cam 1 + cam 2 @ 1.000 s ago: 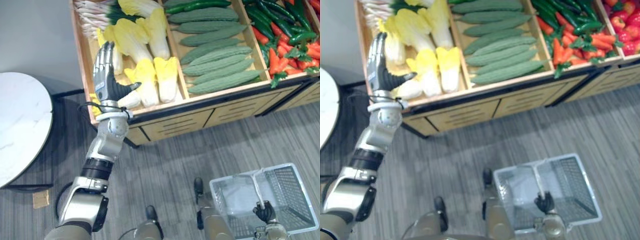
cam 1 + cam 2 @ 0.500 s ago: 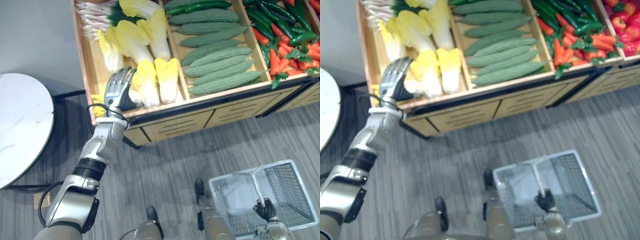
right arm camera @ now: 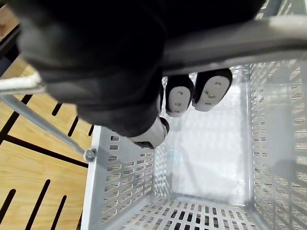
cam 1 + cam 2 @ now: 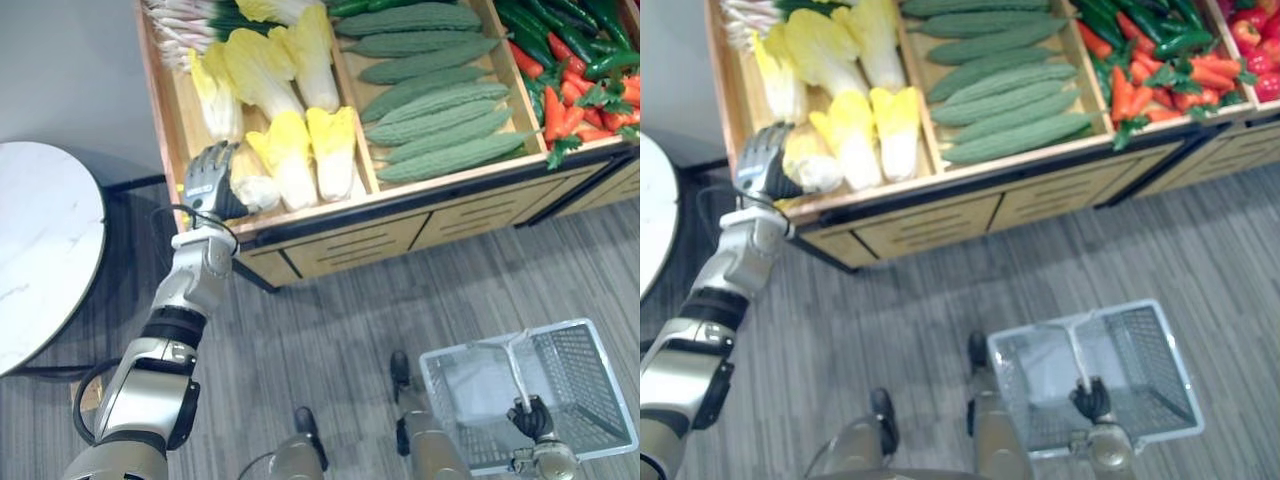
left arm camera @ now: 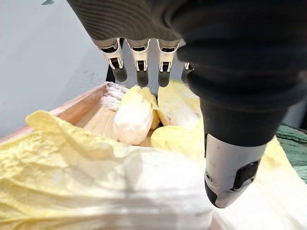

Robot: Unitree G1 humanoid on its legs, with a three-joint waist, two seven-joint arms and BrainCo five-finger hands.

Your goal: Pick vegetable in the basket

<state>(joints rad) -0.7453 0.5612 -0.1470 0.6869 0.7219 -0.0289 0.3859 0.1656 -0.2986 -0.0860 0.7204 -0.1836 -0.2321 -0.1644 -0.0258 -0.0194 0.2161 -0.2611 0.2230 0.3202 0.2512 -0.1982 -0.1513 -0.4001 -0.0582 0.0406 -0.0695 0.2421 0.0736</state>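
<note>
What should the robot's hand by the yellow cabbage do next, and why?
Probably curl the left hand round the cabbage beneath it. Its fingers are straight above that cabbage, not gripping, so nothing is picked yet. The right hand holds the empty basket by its handle, ready for it.

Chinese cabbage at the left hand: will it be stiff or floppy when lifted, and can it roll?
The Chinese cabbage probably stays fairly stiff: its white base looks thick. Its crinkled yellow leaves seem loose, so the left hand may slip. Its rounded body could roll if pushed.
</note>
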